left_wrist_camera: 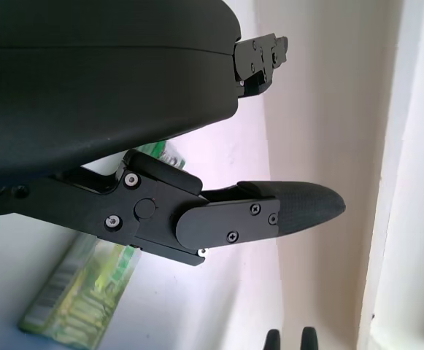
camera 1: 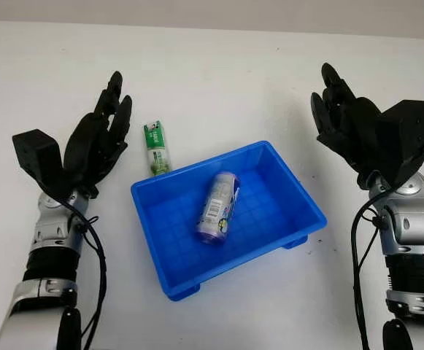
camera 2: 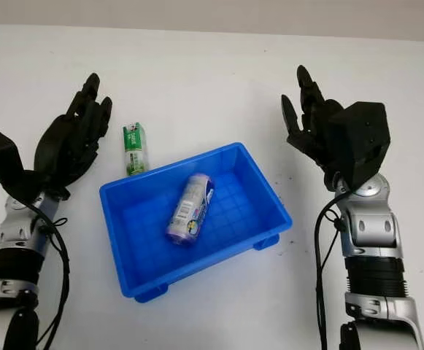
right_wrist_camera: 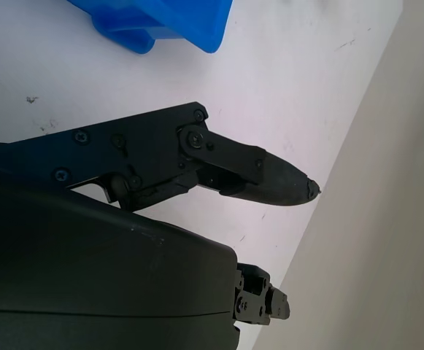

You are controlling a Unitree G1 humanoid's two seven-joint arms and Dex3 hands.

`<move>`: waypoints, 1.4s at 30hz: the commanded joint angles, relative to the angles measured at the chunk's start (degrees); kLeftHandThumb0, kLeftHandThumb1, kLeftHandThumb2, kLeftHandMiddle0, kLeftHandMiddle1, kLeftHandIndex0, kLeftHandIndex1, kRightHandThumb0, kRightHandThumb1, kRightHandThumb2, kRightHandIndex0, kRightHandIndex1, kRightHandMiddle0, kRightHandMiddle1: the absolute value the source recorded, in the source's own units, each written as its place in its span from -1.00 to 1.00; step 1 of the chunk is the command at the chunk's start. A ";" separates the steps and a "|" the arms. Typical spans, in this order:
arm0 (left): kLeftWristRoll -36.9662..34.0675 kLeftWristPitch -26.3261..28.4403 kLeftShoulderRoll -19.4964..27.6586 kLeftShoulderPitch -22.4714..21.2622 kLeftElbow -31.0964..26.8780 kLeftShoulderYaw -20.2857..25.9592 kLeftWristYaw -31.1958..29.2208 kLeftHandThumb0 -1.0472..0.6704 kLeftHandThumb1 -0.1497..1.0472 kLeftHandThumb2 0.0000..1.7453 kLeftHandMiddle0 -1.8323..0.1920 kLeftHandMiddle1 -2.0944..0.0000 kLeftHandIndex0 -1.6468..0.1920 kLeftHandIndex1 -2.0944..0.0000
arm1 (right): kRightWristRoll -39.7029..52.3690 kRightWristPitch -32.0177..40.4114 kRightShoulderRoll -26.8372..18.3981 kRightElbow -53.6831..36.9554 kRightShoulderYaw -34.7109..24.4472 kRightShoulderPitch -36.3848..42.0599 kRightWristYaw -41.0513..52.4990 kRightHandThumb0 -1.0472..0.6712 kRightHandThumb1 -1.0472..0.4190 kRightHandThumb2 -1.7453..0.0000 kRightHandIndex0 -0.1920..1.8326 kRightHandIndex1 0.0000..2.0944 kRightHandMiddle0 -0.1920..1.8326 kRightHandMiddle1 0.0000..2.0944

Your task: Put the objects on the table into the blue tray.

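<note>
- Fingers (camera 1: 117, 98) of the left hand (camera 1: 95, 142) are extended and hold nothing; the hand is raised just beside the green carton (camera 1: 156, 148), likely lined up to take it next
- Right hand (camera 1: 350, 120) is open too, empty, raised well clear to the right of the blue tray (camera 1: 299, 193), seemingly out of the way
- One can (camera 1: 219, 207) lies on its side inside the tray, so that part looks done
- Green carton lies on the white table (camera 1: 219, 80), just outside the tray's far left rim, not yet put in
</note>
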 commanded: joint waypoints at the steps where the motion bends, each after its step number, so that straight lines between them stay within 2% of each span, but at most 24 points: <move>1: 0.34 -1.28 3.23 -3.41 1.59 0.17 -2.45 -0.53 1.00 -0.58 0.92 0.94 0.91 0.95 | 0.58 -0.68 0.43 -0.43 -0.31 0.69 -0.06 -0.56 -1.00 0.20 -1.00 -0.99 -1.00 -0.99; 3: 1.82 -3.46 5.97 -6.06 4.03 -0.40 -4.36 -0.49 1.00 -0.72 0.91 0.94 0.90 0.94 | 0.74 -0.58 0.37 -0.47 -0.35 0.67 0.03 -0.56 -1.00 0.21 -1.00 -0.99 -1.00 -0.99; 4: 2.70 -4.74 7.67 -7.73 5.42 -0.76 -5.64 -0.47 0.94 -0.83 0.90 0.94 0.89 0.94 | 0.81 -0.65 0.34 -0.45 -0.36 0.70 0.10 -0.57 -1.00 0.22 -1.00 -0.99 -1.00 -0.98; 7: 6.21 -7.94 11.96 -11.30 8.40 -2.31 -7.66 -0.39 0.78 -0.94 0.85 0.93 0.84 0.93 | 1.12 -0.35 0.30 -0.59 -0.41 0.71 0.15 -0.57 -1.00 0.22 -1.00 -0.99 -0.99 -0.97; 10: 8.37 -9.99 14.27 -13.49 10.75 -3.66 -9.46 -0.38 0.73 -0.95 0.84 0.94 0.83 0.93 | 1.16 0.19 0.16 -0.80 -0.33 0.73 0.02 -0.56 -1.00 0.22 -1.00 -0.98 -0.98 -0.96; 15: 16.56 -15.64 19.22 -16.64 11.61 -8.82 -10.34 -0.29 0.71 -0.95 0.87 0.95 0.82 0.94 | 1.43 0.28 -0.02 -0.79 -0.42 0.78 -0.01 -0.55 -1.00 0.23 -0.99 -0.97 -0.98 -0.95; 19: 22.45 -20.34 21.60 -18.79 12.50 -12.62 -9.60 -0.34 0.69 -0.95 0.80 0.93 0.80 0.94 | 1.39 0.26 -0.10 -0.60 -0.35 0.63 0.06 -0.55 -1.00 0.23 -0.99 -0.97 -0.98 -0.95; 21: 23.02 -22.04 21.83 -19.84 13.49 -13.82 -11.45 -0.23 0.65 -0.95 0.79 0.93 0.78 0.93 | 1.46 0.53 -0.05 -0.74 -0.29 0.58 0.09 -0.55 -1.00 0.23 -0.99 -0.97 -0.97 -0.95; 27: 29.53 -25.22 24.28 -19.78 8.85 -19.46 -13.84 -0.05 0.71 -0.92 0.83 0.96 0.75 0.94 | 1.45 0.27 -0.30 -0.15 -0.36 0.47 0.50 -0.55 -1.00 0.23 -1.00 -0.96 -0.97 -0.95; 33: 33.69 -34.59 25.11 -19.56 8.32 -22.12 -10.19 0.05 0.71 -0.94 0.83 0.95 0.76 0.94 | 1.32 0.52 -0.25 0.22 -0.33 0.08 0.37 -0.54 -1.00 0.23 -0.99 -0.96 -0.97 -0.95; 38: 38.75 -42.31 25.19 -20.37 10.74 -24.17 -4.02 0.03 0.75 -0.93 0.80 0.94 0.73 0.94 | 1.64 -0.49 -0.07 1.26 -0.21 -0.23 0.96 -0.53 -1.00 0.22 -1.00 -0.97 -0.97 -0.95; 42: 46.43 -47.33 26.17 -20.92 11.18 -26.82 2.98 0.02 0.79 -0.92 0.78 0.94 0.74 0.95 | 1.98 -0.64 -0.20 1.70 -0.34 -0.37 1.36 -0.53 -1.00 0.22 -1.00 -0.97 -0.97 -0.95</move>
